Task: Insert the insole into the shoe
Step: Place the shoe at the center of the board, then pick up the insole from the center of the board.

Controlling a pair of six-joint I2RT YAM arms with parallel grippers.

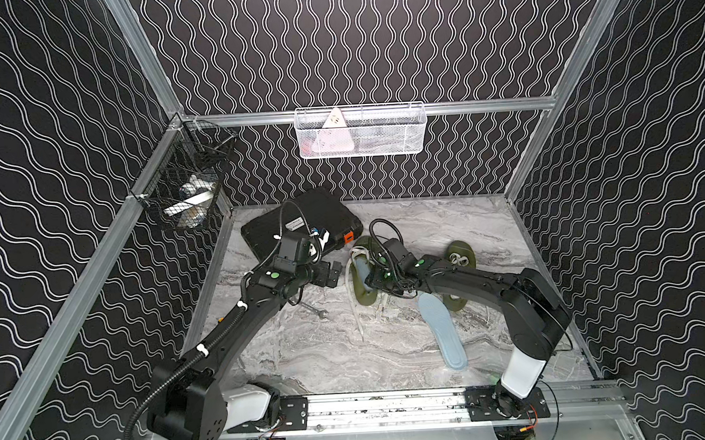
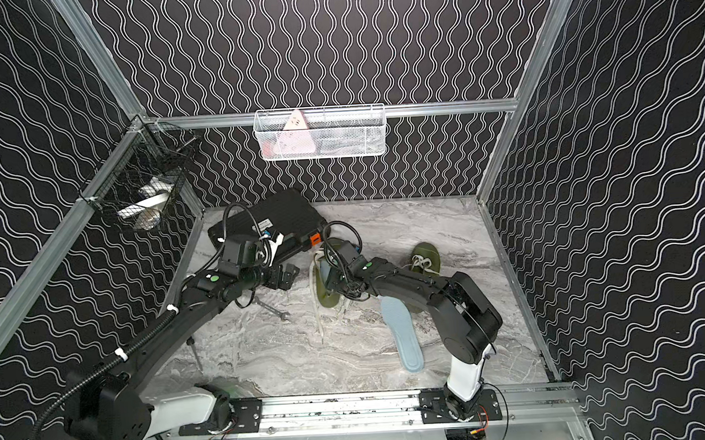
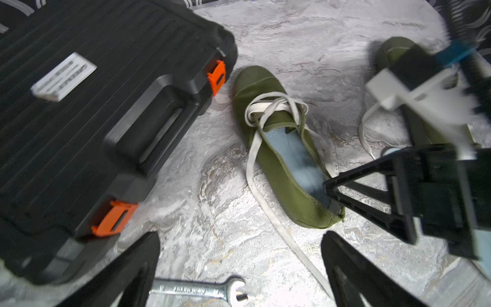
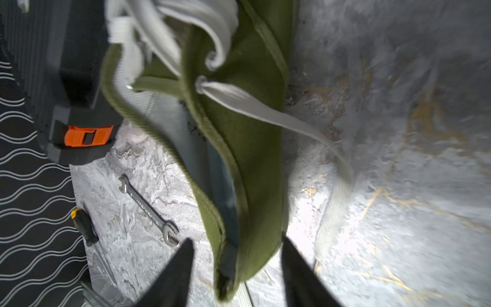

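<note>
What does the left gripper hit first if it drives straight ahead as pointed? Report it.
Most likely the green shoe, side-on, perhaps brushing its loose white lace first. The left gripper has open jaws; the wrench lies beneath them, probably under that line, though depth is unclear.

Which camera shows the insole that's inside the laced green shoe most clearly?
The left wrist view: the insole lies lit and mostly unblocked in the open shoe. Both top views show only a sliver beside the right arm; the right wrist view a dark, blurred strip.
</note>
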